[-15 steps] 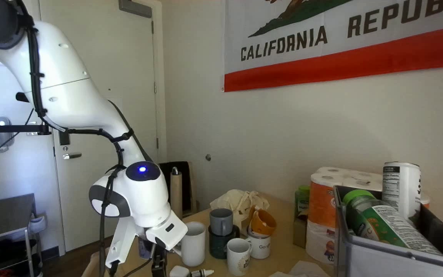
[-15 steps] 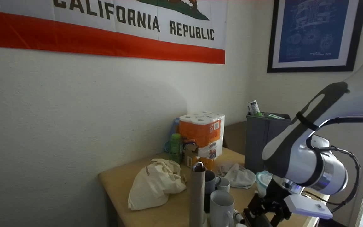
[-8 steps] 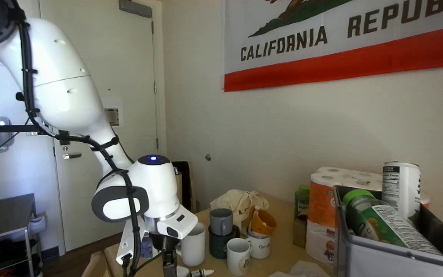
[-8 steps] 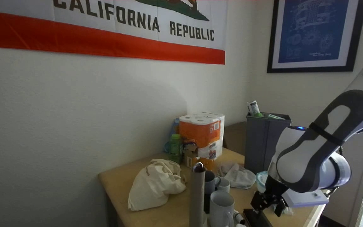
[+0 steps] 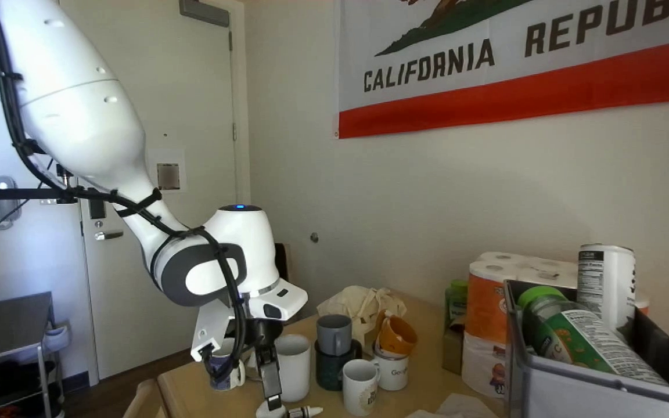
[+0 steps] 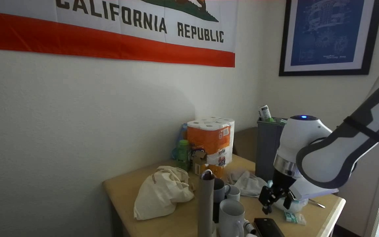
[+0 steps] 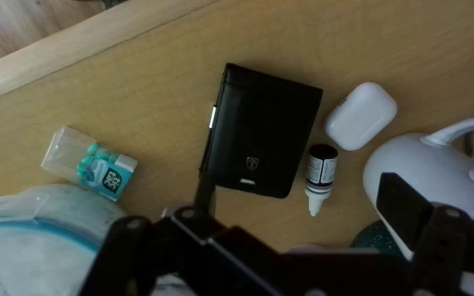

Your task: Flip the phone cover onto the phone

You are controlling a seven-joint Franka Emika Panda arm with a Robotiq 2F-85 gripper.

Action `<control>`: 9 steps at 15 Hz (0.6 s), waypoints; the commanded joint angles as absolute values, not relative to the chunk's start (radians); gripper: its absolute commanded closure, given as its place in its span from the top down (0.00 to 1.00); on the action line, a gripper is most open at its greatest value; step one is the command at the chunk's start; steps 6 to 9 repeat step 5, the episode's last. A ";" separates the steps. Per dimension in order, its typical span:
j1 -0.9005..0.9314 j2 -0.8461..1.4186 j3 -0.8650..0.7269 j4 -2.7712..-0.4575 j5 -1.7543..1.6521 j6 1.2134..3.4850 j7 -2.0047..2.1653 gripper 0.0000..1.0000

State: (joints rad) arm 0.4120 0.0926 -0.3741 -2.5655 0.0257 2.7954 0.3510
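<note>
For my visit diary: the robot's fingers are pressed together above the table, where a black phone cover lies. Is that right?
Not quite: the fingers are spread apart, as the wrist view shows. They are above the table, where the black phone cover lies.

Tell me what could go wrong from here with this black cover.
The black cover lies flat with no phone screen showing, so it may already be shut; another push could just slide it.
The bottle and white earbud case lie close beside it, so a sideways sweep by the open tool might knock either.
That tool also overlaps the white mug in the wrist view, so lowering it here might clip the mug.
</note>
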 commanded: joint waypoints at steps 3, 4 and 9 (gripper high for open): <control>0.186 -0.024 -0.135 -2.540 0.032 2.616 0.353 1.00; 0.162 -0.035 -0.109 -2.535 0.038 2.594 0.352 1.00; 0.143 -0.042 -0.088 -2.532 0.044 2.579 0.349 1.00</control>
